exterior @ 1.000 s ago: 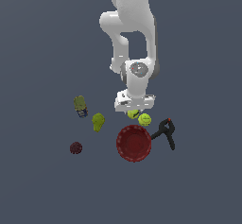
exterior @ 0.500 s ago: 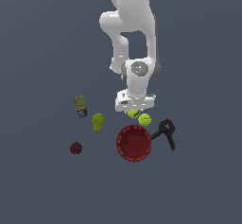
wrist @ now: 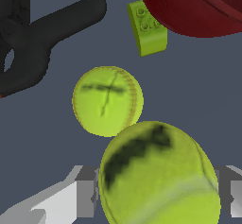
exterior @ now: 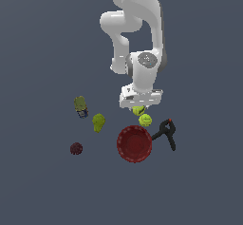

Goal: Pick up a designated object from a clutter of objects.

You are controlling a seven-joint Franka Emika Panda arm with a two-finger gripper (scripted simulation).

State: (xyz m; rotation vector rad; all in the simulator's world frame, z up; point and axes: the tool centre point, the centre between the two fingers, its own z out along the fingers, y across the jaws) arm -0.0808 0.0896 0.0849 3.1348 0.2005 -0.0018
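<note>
Yellow-green tennis ball (wrist: 158, 176) seated between the jaws of the gripper (exterior: 139, 109), grey fingers (wrist: 85, 190) pressed to either side of it, grasping it; in the exterior view, ball (exterior: 138, 110) only partly visible beneath the white wrist, just above the cluttered tabletop (exterior: 42, 181). Just beside it, second yellow-green ball (wrist: 107, 100) (exterior: 145, 120), stitched with a cross-shaped seam, resting apart from the fingers. Beyond that, small lime-green studded block (wrist: 147, 28) lying near the rim of the dark red bowl (wrist: 198, 5) (exterior: 135, 144). Black clamp (wrist: 38, 43) (exterior: 165, 133) sprawled toward the exterior view's right of the bowl, handles spread. Farther toward the exterior view's left, lumpy green fruit (exterior: 98, 122), olive can (exterior: 80, 106) tilted, and small dark red ball (exterior: 76, 148), all well apart from the arm.
</note>
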